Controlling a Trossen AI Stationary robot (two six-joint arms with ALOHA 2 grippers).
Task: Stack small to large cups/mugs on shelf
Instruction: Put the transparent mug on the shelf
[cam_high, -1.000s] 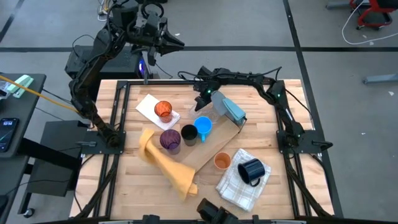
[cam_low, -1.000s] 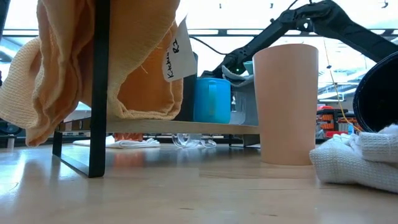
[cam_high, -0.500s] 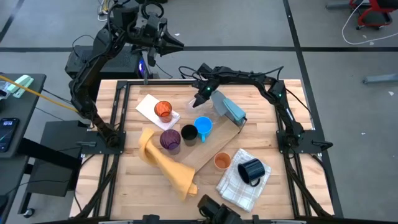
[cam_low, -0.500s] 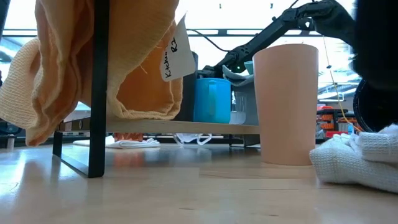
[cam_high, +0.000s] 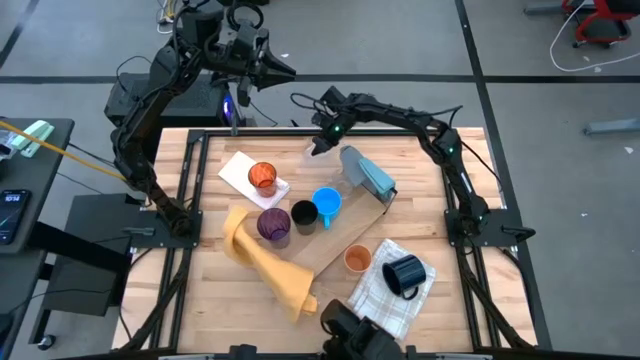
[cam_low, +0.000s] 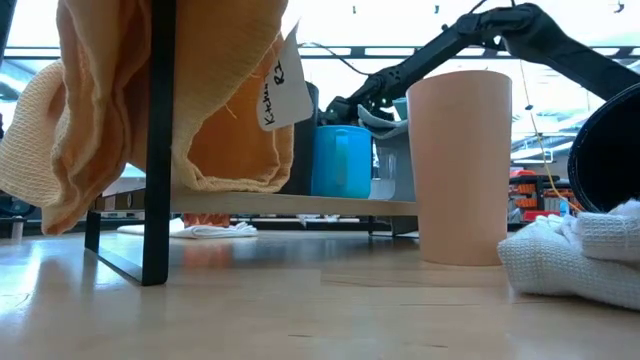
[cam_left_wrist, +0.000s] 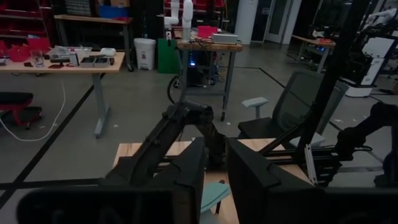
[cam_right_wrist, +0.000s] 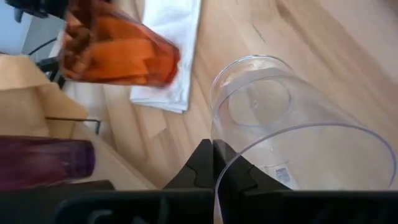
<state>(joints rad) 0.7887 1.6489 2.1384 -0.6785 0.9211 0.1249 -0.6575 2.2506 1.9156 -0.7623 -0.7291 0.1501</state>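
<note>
My right gripper (cam_high: 322, 143) hangs over the table's far middle, shut on a clear cup (cam_right_wrist: 280, 124). A purple cup (cam_high: 273, 225), a black cup (cam_high: 304, 216) and a bright blue mug (cam_high: 327, 205) stand on the wooden shelf (cam_high: 335, 245). Near the shelf an orange cup (cam_high: 357, 259) stands on the table. A red-tinted cup (cam_high: 263, 178) sits on a white napkin, and a dark navy mug (cam_high: 405, 275) rests on a white towel. My left gripper (cam_left_wrist: 216, 174) is raised beyond the far left edge, narrowly open and holding nothing. My right gripper pinches the clear cup's wall at its rim (cam_right_wrist: 216, 163), one finger inside the cup and one outside. The fingers slant down from the table's right and far side. The cup is lifted clear of the table, tilted, with its bottom (cam_right_wrist: 258, 99) pointing away from the fingers.
A blue-grey folded cloth (cam_high: 368, 172) lies on the shelf's far end. A yellow-orange cloth (cam_high: 265, 262) drapes over the shelf's near-left end. In the low view the orange cup (cam_low: 460, 165) and the white towel (cam_low: 580, 255) stand close by.
My right gripper has taken hold of the clear cup, which lay on the table beside the shelf. It has risen with the cup and drawn toward the far edge, so the cup is lifted clear of the table. My left arm has kept still.
</note>
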